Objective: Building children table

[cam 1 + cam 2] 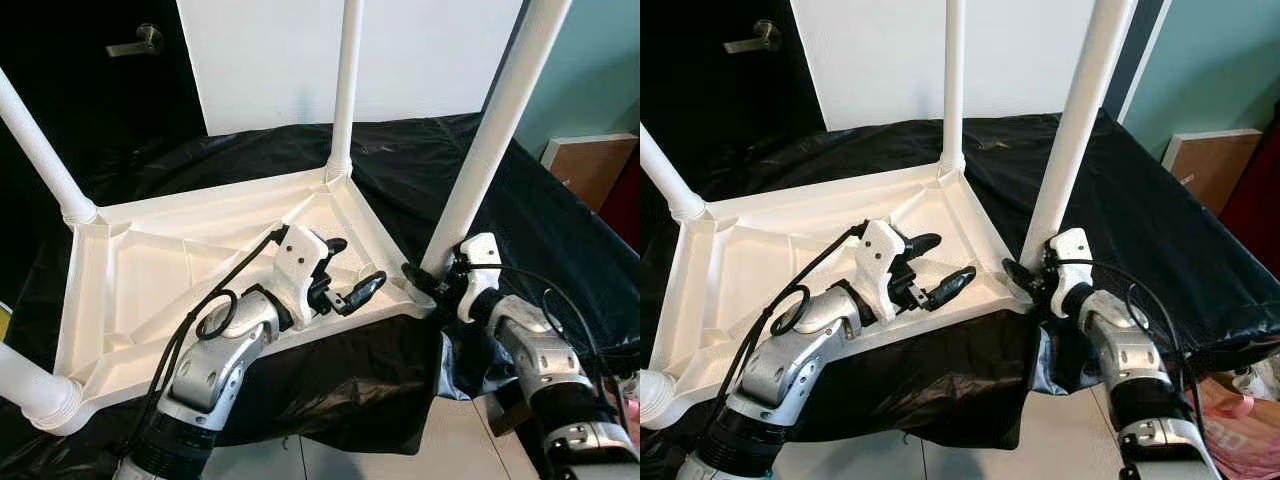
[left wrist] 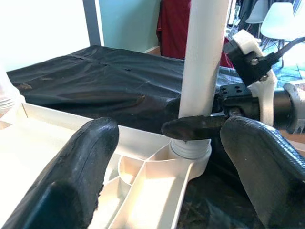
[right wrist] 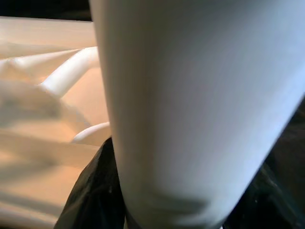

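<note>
Nearest you, the left gripper (image 1: pixel 345 280) hangs spread and empty over the ribbed underside of the upturned white tabletop (image 1: pixel 130 270), which lies on the black cloth (image 1: pixel 520 200). Your right gripper (image 1: pixel 1025 275) is at the base of the near-right leg (image 1: pixel 490 130), by its corner socket; it seems clamped around it, though the blurred wrist view leaves that uncertain. Keep that leg plumb while seating it, and press the tabletop's rim with the left to stop it sliding.

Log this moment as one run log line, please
stage: leg fitting | right gripper: shut on near-right leg at its base | left gripper: open, over upturned tabletop | surface: black cloth
</note>
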Robot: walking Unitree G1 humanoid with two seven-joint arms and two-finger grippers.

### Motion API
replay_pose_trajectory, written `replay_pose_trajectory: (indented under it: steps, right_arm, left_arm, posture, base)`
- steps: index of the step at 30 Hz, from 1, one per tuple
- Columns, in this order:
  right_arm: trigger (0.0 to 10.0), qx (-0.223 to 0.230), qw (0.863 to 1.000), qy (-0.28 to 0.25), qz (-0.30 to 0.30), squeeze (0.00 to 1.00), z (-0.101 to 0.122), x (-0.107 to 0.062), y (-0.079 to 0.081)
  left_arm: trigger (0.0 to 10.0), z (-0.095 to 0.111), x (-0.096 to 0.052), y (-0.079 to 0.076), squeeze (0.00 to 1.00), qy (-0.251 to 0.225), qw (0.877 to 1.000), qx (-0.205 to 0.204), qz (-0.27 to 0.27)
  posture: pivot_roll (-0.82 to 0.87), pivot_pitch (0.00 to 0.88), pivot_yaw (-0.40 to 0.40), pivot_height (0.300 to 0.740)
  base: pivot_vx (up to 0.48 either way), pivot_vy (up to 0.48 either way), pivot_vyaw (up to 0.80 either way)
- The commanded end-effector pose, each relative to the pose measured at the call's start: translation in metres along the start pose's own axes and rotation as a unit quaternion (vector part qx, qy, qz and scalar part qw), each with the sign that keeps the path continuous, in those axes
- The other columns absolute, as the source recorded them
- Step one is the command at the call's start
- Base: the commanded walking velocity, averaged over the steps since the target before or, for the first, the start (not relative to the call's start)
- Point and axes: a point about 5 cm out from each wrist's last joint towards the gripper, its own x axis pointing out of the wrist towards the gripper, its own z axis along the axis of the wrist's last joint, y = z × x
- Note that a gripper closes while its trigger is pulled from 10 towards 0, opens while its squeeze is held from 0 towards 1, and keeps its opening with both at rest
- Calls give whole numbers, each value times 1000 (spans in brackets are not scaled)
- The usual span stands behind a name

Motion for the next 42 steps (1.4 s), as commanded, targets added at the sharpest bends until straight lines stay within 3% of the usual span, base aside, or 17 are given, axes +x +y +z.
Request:
replay_pose_trajectory:
  steps: [1, 2, 4, 6, 7, 11, 14, 37, 38, 39, 42]
  right_arm:
    - [10000, 10, 999, 13, -46, 0, -6, -1, 2]
    - [10000, 25, 995, 13, -91, 0, -8, 0, 7]
    - [10000, 25, 995, 13, -91, 0, -8, 0, 7]
    - [10000, 46, 984, 8, -172, 0, -9, 1, 17]
    - [10000, 46, 984, 8, -172, 0, -9, 1, 17]
    - [10000, 81, 955, -10, -285, 0, -9, 1, 35]
    - [10000, 97, 959, -10, -266, 0, -9, 8, 51]
    - [10000, 61, 955, -16, -291, 0, -1, 5, 47]
    - [10000, 59, 956, -20, -286, 322, 0, 4, 45]
    - [10000, 58, 960, -30, -271, 1000, 2, 4, 43]
    - [10000, 58, 967, -46, -242, 1000, 6, 1, 41]
  left_arm:
    - [10000, -2, 0, -2, 0, 4, 1000, 6, -2]
    - [10000, -2, 0, -2, 0, 5, 1000, 6, -6]
    - [10000, -2, 0, -2, 0, 5, 1000, 6, -6]
    - [10000, -2, 1, -3, 0, 6, 1000, 7, -11]
    - [10000, -2, 1, -3, 0, 6, 1000, 7, -11]
    - [10000, -2, 1, -3, 0, 8, 1000, 8, -14]
    - [10000, -2, 1, -3, 0, 7, 1000, 7, -15]
    - [10000, -2, 1, -3, 0, 7, 1000, 5, -11]
    - [10000, -2, 1, -3, 0, 7, 1000, 5, -10]
    - [10000, -2, 1, -3, 0, 6, 1000, 5, -9]
    - [10000, -2, 2, -3, 0, 6, 1000, 5, -9]
  posture:
    - [-126, 0, -46, 740]
    - [-129, 0, -43, 740]
    - [-129, 0, -43, 740]
    - [-132, 0, -39, 740]
    - [-132, 0, -39, 740]
    - [-127, 0, -34, 740]
    - [-130, 0, -29, 740]
    - [-124, 1, -39, 740]
    - [-126, 1, -39, 740]
    - [-127, 1, -38, 740]
    - [-132, 2, -36, 740]
  base:
    - [0, 0, 0]
    - [0, 0, 0]
    - [0, 0, 0]
    - [0, 0, 0]
    - [0, 0, 0]
    - [0, 0, 0]
    - [0, 0, 0]
    - [0, 0, 0]
    - [0, 0, 0]
    - [0, 0, 0]
    - [0, 0, 0]
